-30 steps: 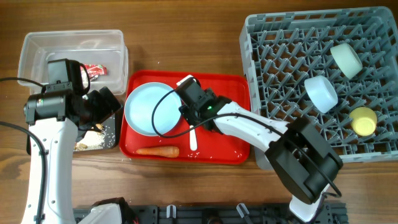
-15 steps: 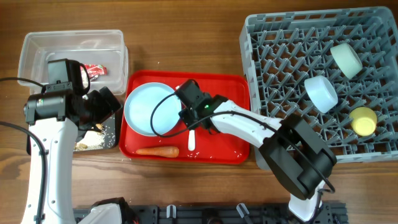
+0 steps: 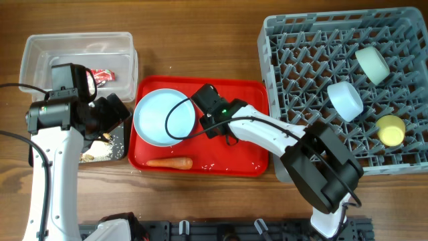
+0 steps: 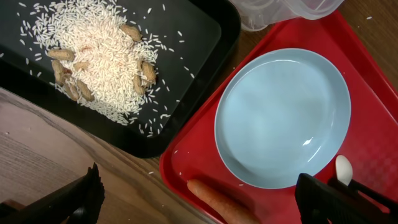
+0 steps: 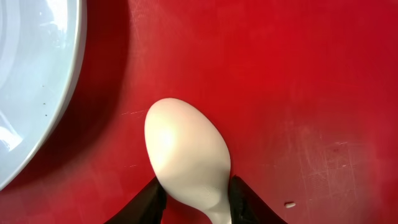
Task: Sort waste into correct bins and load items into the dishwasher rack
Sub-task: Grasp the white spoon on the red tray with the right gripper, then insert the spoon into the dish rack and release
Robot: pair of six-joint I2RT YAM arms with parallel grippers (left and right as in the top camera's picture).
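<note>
My right gripper [image 5: 194, 200] is closing on the neck of the white plastic spoon [image 5: 186, 155], over the red tray next to the light-blue plate [image 3: 157, 117]. In the overhead view the gripper [image 3: 212, 115] hides the spoon. My left gripper [image 4: 199, 199] is open and empty, hovering above the black tray. The orange carrot [image 3: 169, 163] lies at the red tray's front. The black tray [image 4: 193, 37] holds pale crumbs and peanuts [image 4: 99, 68]. The clear tub [image 3: 73, 53] holds the red-and-white wrapper [image 3: 101, 75]. The tissue is out of view.
The grey rack [image 3: 301, 67] stands at the right with a mint bowl [image 3: 372, 63], a light-blue bowl [image 3: 345, 99] and a yellow cup [image 3: 390, 130] in it. The red tray [image 3: 247, 157] has scattered grains on it. The left arm covers much of the black tray from overhead.
The spoon lay on the red tray below my right gripper; now the gripper is closing on it and it no longer shows from overhead. The left arm has not moved.
</note>
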